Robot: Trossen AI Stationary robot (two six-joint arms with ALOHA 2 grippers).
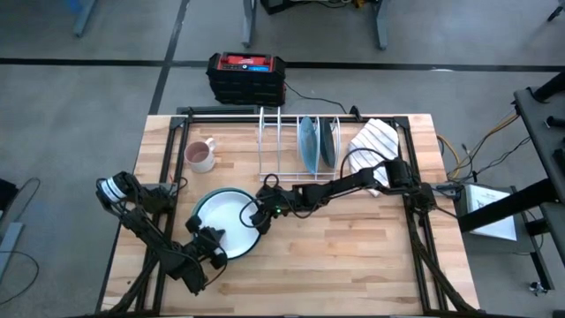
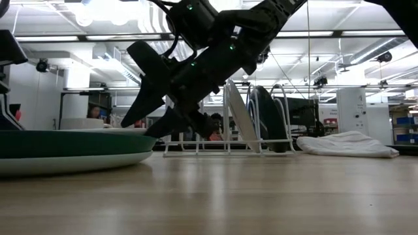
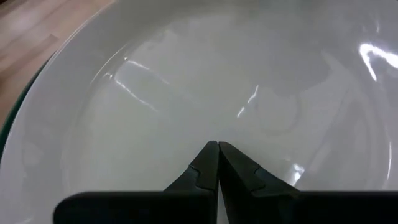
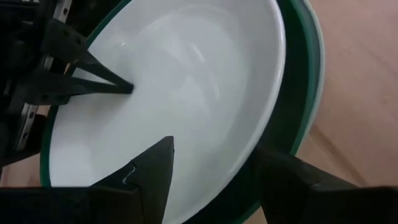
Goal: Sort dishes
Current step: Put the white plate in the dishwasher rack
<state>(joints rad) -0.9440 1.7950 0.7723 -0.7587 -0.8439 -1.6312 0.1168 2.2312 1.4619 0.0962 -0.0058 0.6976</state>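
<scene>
White plate [image 2: 65,147] right up close in the low view, lying on a green one on the desk [image 1: 353,256] at the front-left, white inside facing up, nothing in it. Looks like the next dish to go.

Right tool [image 4: 214,149] reached across from the other side, spread wide and straddling the plate's near edge: one finger over the white inside, the other outside past the white rim. Gripping nothing yet. Probably lined up that way to pinch the rim and tip the plate up on edge.

Left tool [image 3: 217,144] pinched fully shut, nothing between the fingers, tips down over the white inside from the opposite side. Best guess: there to pin or brace the plate so no sliding once the rim gets squeezed. Can't say whether the tips really touch the glaze or just hover.

White wire rack [image 1: 269,141] at the back of the desk, with a light blue plate [image 1: 308,146] and a dark grey one [image 1: 328,141] standing on edge, free slots to their left. Likely destination.

Hard to make out:
- left part of the plate cut off in the low view
- contact between right fingers and rim
- exact count of dishes in the rack, since packed close together
</scene>
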